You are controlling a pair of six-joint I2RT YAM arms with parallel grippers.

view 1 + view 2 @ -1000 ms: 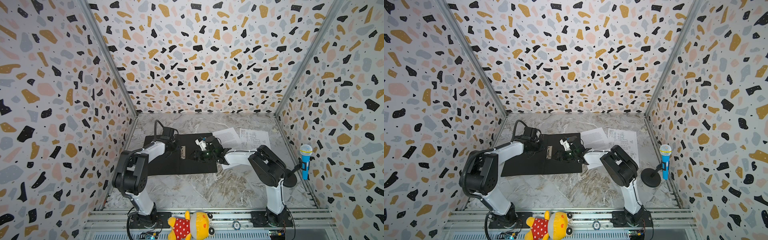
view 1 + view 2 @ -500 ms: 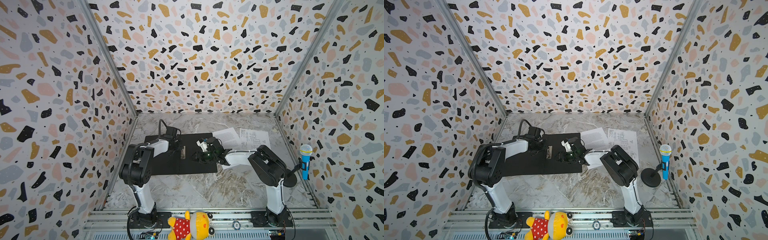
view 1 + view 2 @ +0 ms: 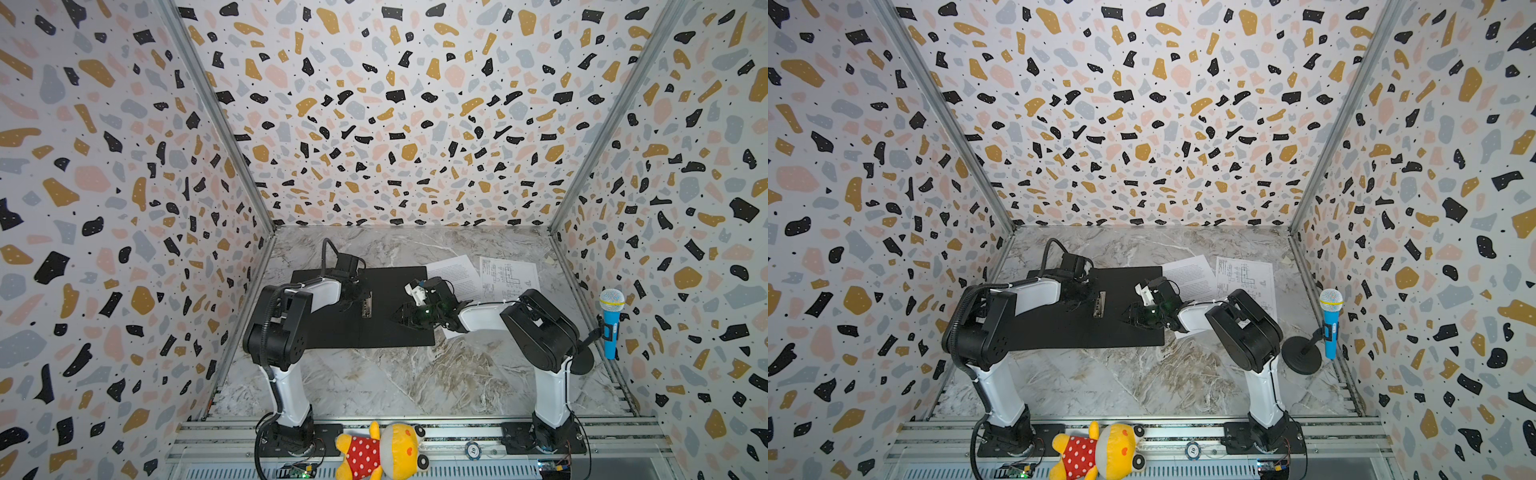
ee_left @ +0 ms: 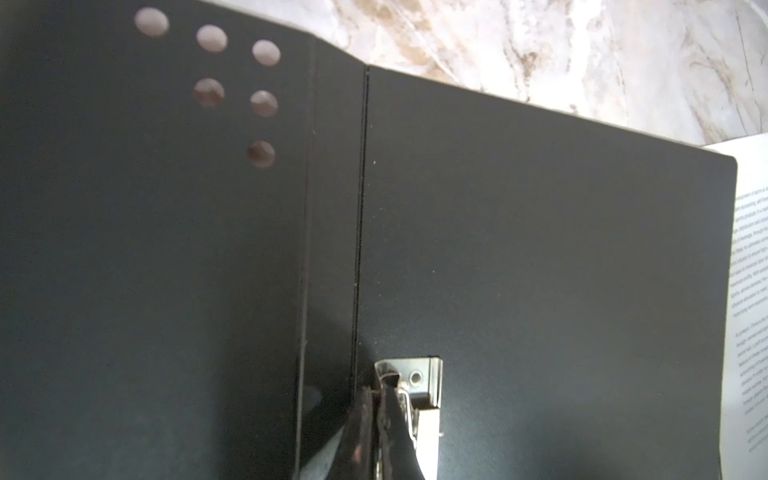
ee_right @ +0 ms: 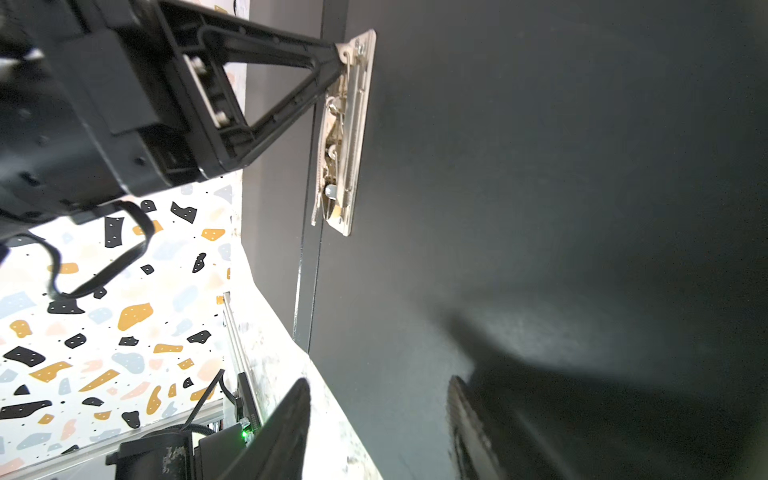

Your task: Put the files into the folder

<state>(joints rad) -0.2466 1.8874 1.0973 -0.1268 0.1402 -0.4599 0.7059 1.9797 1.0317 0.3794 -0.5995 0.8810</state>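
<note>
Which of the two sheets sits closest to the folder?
The sheet of printed text: it lies right along the right edge of the open folder. The sheet of line drawings lies beyond it, farther right.

3 terrazzo-patterned walls (image 3: pixel 395 104) — grey marble-look floor (image 3: pixel 395 382), aluminium rail (image 3: pixel 453 430) along front edge.

Two robot arms are shown: the left arm (image 3: pixel 291 386) and the right arm (image 3: pixel 548 395), each made of white tubular links and bulky black joint housings. A black cable (image 3: pixel 322 257) is looped at the left wrist.
</note>
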